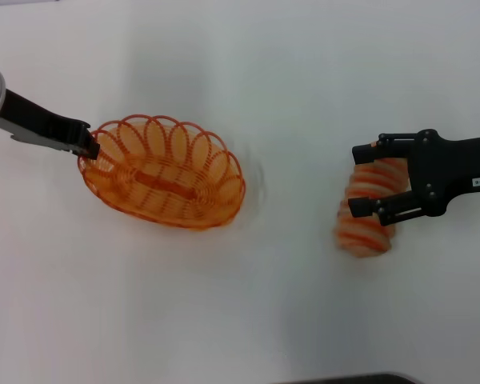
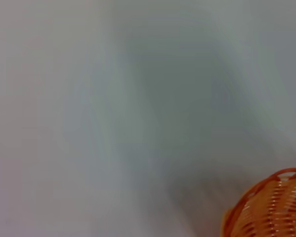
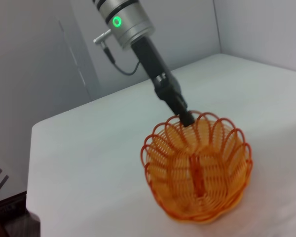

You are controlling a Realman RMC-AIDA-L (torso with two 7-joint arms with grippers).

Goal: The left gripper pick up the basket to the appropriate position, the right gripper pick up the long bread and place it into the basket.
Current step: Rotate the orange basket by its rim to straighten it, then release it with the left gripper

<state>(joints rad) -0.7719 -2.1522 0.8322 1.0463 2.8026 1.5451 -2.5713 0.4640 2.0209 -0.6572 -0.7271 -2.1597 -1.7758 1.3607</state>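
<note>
Presently, item one: the basket, an oval of looped orange wire with a scalloped, petal-like rim and an open weave, resting on the plain white surface at my left of centre; in the right wrist view the basket shows a flat woven floor with one thicker orange rib along its length. Item two: the long bread, a ridged loaf banded in cream and orange-brown with rounded ends, lying on the surface well apart from the basket, toward my right. Item three: my left tool, black and slim on a silver forearm that reaches in low from my left edge, its tip pressed together on the basket's near-left rim; the right wrist view shows the same left tool coming down at a slant from a silver wrist with a green ring light and pinching a rim loop. The left wrist view shows only a corner of the basket against blurred white. Item four: my right tool, black with a small white label, extended level from my right, fingers spread open above the bread, one across its far end, one across its middle.
</note>
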